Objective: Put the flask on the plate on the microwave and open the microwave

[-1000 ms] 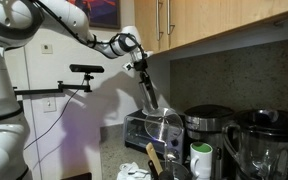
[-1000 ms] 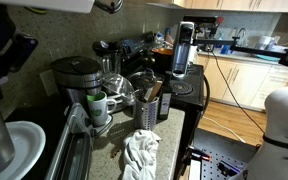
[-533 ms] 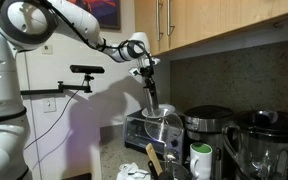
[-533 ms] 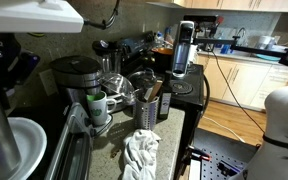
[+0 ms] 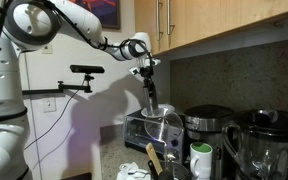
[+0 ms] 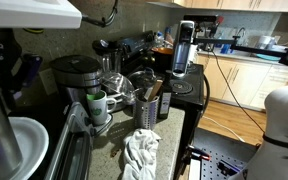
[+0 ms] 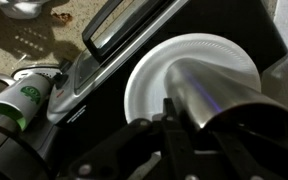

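Placing step: your pincer (image 5: 146, 74) opens around slim silver metal flask (image 5: 150, 98) on round white plate (image 7: 156, 78) on boxy silver microwave (image 5: 136, 131); release.

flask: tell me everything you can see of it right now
The flask is a slim cylinder of shiny silver-grey metal with a smooth wall and no label in view. The tool is opening around its upper end, and the open top shows in the wrist view. It stands nearly upright, leaning slightly in an exterior view. Its lower end points at the middle of the plate, which lies on top of the microwave. Its base appears to rest on the plate.
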Controlling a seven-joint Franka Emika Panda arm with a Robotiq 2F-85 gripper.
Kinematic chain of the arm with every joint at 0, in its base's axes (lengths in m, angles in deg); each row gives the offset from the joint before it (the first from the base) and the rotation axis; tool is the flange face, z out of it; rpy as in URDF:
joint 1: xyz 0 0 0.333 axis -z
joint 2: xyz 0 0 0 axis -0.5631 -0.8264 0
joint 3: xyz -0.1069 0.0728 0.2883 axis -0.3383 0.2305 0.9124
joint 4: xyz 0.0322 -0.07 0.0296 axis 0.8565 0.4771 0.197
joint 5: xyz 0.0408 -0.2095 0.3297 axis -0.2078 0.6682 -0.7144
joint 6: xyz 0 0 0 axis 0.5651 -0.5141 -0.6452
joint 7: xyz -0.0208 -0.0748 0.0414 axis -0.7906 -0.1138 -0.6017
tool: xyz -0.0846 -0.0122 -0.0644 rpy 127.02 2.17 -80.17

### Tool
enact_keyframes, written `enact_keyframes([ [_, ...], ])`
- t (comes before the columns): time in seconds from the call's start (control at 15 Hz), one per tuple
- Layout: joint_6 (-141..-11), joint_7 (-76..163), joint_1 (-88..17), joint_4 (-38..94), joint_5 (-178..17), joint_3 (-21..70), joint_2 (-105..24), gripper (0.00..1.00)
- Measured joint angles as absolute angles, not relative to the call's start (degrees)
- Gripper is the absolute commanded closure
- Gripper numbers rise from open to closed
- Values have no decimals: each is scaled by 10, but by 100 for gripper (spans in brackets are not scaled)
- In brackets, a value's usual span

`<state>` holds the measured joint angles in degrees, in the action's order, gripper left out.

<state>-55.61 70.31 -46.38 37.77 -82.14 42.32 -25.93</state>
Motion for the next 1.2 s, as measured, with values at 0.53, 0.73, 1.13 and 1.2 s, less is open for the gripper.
enact_keyframes([
  [0.53,-545,703,-475,363,-820,424,-273,0],
  [0.73,-544,704,-477,361,-815,424,-275,0],
  [1.13,-544,707,-486,352,-772,425,-274,0],
  [1.2,-544,707,-487,349,-765,425,-274,0],
])
